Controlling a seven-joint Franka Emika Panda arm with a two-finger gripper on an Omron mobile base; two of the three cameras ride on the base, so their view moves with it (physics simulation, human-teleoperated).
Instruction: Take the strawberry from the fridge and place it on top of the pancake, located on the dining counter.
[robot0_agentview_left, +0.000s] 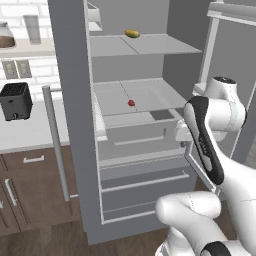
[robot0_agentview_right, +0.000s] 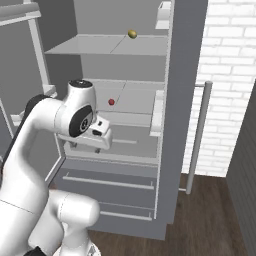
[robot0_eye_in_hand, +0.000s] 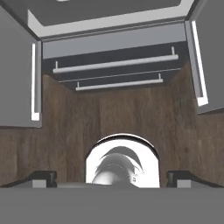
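Left base view shows a black toaster (robot0_agentview_left: 15, 101) on the white wall bench (robot0_agentview_left: 27, 131), well to the left of the fridge (robot0_agentview_left: 75, 100), whose doors stand open. Inside the fridge, the strawberry (robot0_agentview_left: 131, 103) lies alone on the middle shelf (robot0_agentview_left: 145, 95), near its centre, and an oblong yellow-green item (robot0_agentview_left: 132, 33) rests on the shelf above. To the right of the strawberry and lower, in front of the fridge's drawers, the white arm bends across the opening. In the right base view the tool (robot0_agentview_right: 91, 146) hangs below the strawberry's (robot0_agentview_right: 111, 102) shelf, pointing down, apart from the fruit. Hand view looks down at the wooden floor (robot0_eye_in_hand: 118, 116) before the fridge's lower drawers (robot0_eye_in_hand: 116, 70); the dark fingertips (robot0_eye_in_hand: 41, 177) sit wide apart, holding nothing.
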